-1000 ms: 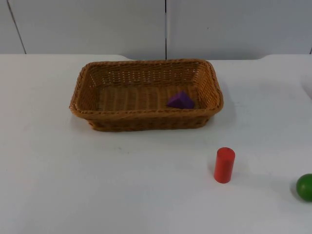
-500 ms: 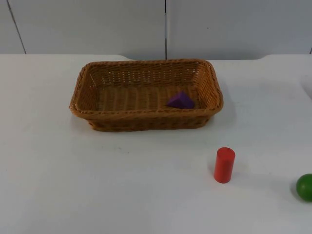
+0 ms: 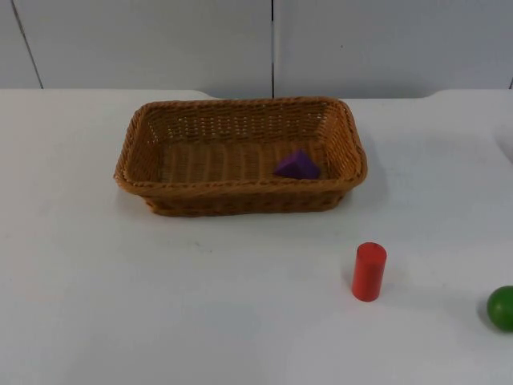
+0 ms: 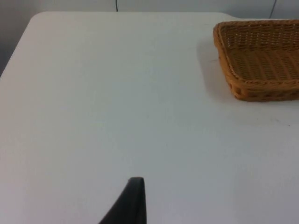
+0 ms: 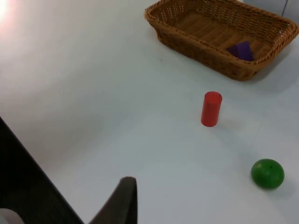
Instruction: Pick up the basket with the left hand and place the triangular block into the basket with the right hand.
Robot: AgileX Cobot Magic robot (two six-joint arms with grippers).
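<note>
Top view: the purple triangular block (image 3: 297,165) lies inside the wicker basket (image 3: 240,188), which stands on the white bench (image 3: 160,305). A red cylinder (image 3: 369,271) stands apart, a green ball (image 3: 502,308) beyond; each gripper's opening cannot be judged

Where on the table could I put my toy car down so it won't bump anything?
The biggest bare patch is the white table in front of the basket and left of the red cylinder. The strip left of the basket is free too. It is tighter near the red cylinder and green ball. Inside the basket, the purple triangular block sits at its right end.
</note>
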